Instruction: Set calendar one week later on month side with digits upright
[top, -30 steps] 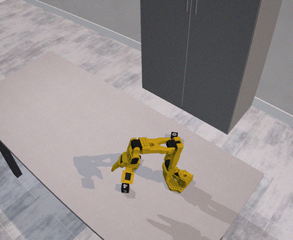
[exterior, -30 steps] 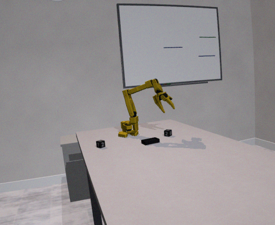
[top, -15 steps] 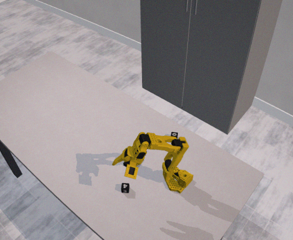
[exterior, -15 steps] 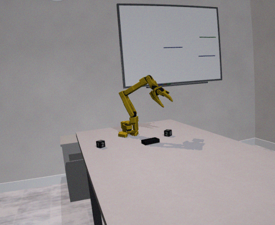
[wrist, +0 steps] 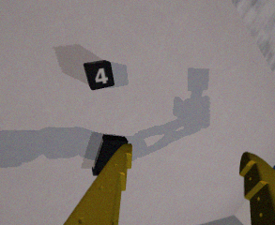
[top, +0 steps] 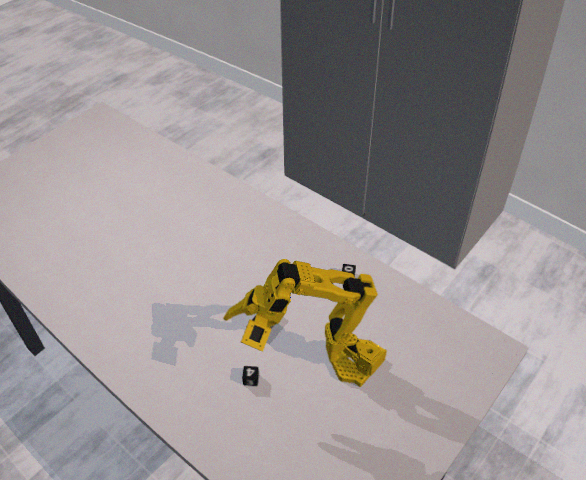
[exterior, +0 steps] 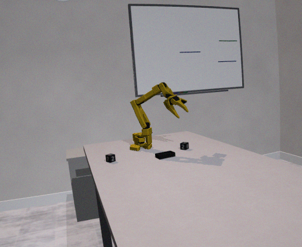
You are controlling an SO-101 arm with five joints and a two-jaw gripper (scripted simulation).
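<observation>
Little looks done: both cubes, one (exterior: 184, 145) beside the black tray (exterior: 165, 154), the other (exterior: 110, 157) well apart, sit on the table (exterior: 199, 191). The end effector (exterior: 179, 109) hangs high, apart, empty.

On the pale rectangular table (exterior: 199, 199) stand 2 small black number cubes: 1 (exterior: 110, 157) left of the arm's base, 1 (exterior: 184, 145) to its right. Between them lies 1 flat black oblong tray (exterior: 165, 155). There is 1 yellow jointed robot arm (exterior: 140, 111), 1 grey-framed whiteboard (exterior: 185, 48) and 1 dark grey 2-door cabinet (top: 386, 113).
</observation>
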